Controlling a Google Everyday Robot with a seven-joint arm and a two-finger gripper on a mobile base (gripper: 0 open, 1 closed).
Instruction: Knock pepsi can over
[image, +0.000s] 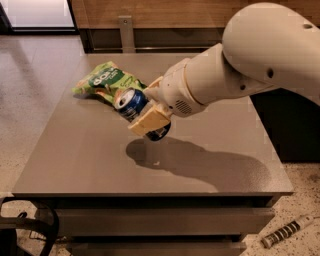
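Observation:
The pepsi can (131, 102), dark blue with a silver top, is held tilted, its top turned up and to the left, its base just above the grey table (90, 165). Its shadow lies on the table under it. My gripper (144, 109) is shut on the can. One beige finger (150, 120) crosses the can's front and the other sits behind it. My white arm (240, 65) comes in from the upper right.
A green snack bag (102, 80) lies just behind and left of the can, near the table's back left. The table's front edge (150, 189) is close to the camera. A striped cylinder (286, 232) lies on the floor at the lower right. Black cabling (25, 230) is at the lower left.

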